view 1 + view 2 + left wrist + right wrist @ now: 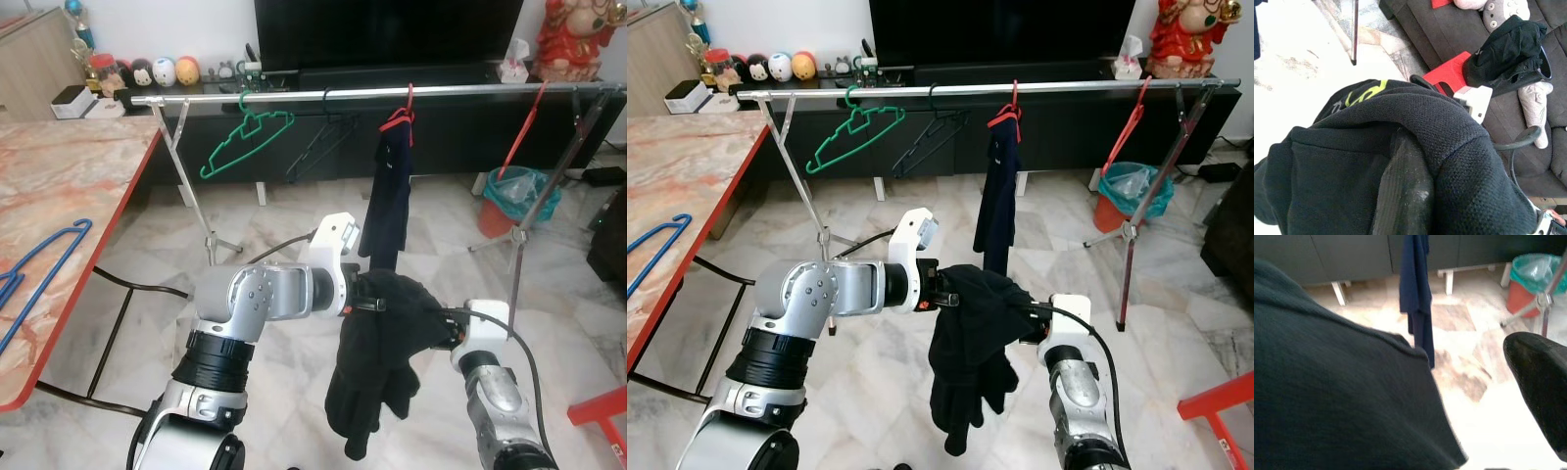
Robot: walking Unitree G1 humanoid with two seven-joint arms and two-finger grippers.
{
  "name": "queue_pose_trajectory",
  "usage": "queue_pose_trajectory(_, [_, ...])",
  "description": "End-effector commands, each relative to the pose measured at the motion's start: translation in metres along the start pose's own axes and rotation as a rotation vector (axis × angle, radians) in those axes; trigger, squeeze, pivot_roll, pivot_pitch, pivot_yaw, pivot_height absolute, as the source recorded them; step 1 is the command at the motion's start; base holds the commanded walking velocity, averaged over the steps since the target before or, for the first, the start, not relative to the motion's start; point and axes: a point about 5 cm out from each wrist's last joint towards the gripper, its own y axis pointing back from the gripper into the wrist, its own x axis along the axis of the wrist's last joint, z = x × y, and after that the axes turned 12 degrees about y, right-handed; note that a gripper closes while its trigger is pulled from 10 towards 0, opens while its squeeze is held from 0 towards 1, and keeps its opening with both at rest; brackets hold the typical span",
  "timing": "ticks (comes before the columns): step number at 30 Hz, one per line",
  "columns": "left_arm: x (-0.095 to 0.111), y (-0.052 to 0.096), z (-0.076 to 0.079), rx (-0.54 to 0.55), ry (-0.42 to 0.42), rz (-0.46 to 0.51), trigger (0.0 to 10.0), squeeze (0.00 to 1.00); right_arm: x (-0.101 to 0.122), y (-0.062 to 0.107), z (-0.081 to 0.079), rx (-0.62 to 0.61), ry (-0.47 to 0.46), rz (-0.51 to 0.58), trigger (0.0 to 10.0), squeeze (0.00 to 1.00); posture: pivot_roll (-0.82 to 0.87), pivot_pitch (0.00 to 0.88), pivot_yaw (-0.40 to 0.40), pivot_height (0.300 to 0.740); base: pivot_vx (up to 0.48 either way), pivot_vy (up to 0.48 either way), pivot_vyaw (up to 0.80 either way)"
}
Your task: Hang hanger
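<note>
- Left eye view: you see both arms raised in front of the rail (392, 92), with a black garment (377, 362) draped between the left gripper (367, 304) and the right gripper (446, 328). The cloth covers only part of the jaws, and you can see the left ones pinched on the garment. No hanger under the cloth is visible.
- Right eye view: same scene. A green hanger (854, 132) and a black hanger (926, 142) hang empty on the rail; a navy garment (999, 186) hangs on a red hanger (1004, 116). A blue hanger (656, 250) lies on the table (686, 166).
- Left wrist view: black mesh cloth lies over one finger (1405, 196). This view alone shows a sofa (1459, 34) beyond.
- Right wrist view: cloth fills the near side, with one fingertip (1542, 377) clear of it.
- Risk, as you judge it: the garment hangs low and loose, so it may slip off during the lift to the rail, or snag the navy garment nearby.
</note>
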Motion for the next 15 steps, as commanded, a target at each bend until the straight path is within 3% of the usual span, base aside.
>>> queue_pose_trajectory(1, [0.002,0.004,0.006,-0.034,-0.021,0.006,10.0,0.0,-0.002,-0.001,0.002,-0.007,0.017,-0.029,10.0,0.0,0.02,0.0,0.07,0.74,0.0,0.0,0.0])
queue_pose_trajectory(3, [0.001,0.003,0.006,-0.032,-0.024,0.002,10.0,0.0,-0.015,0.003,0.008,-0.04,0.085,-0.129,10.0,0.0,0.02,0.0,0.071,0.74,0.0,0.0,0.0])
queue_pose_trajectory(4, [0.001,0.003,0.006,-0.033,-0.024,0.002,10.0,0.0,-0.019,0.005,0.014,-0.079,0.073,-0.155,10.0,0.0,0.02,0.0,0.071,0.74,0.0,0.0,0.0])
queue_pose_trajectory(15, [0.0,0.003,0.007,-0.036,-0.034,-0.004,10.0,0.0,-0.03,0.011,0.024,-0.149,0.073,-0.226,10.0,0.0,0.02,0.0,0.074,0.74,0.0,0.0,0.0])
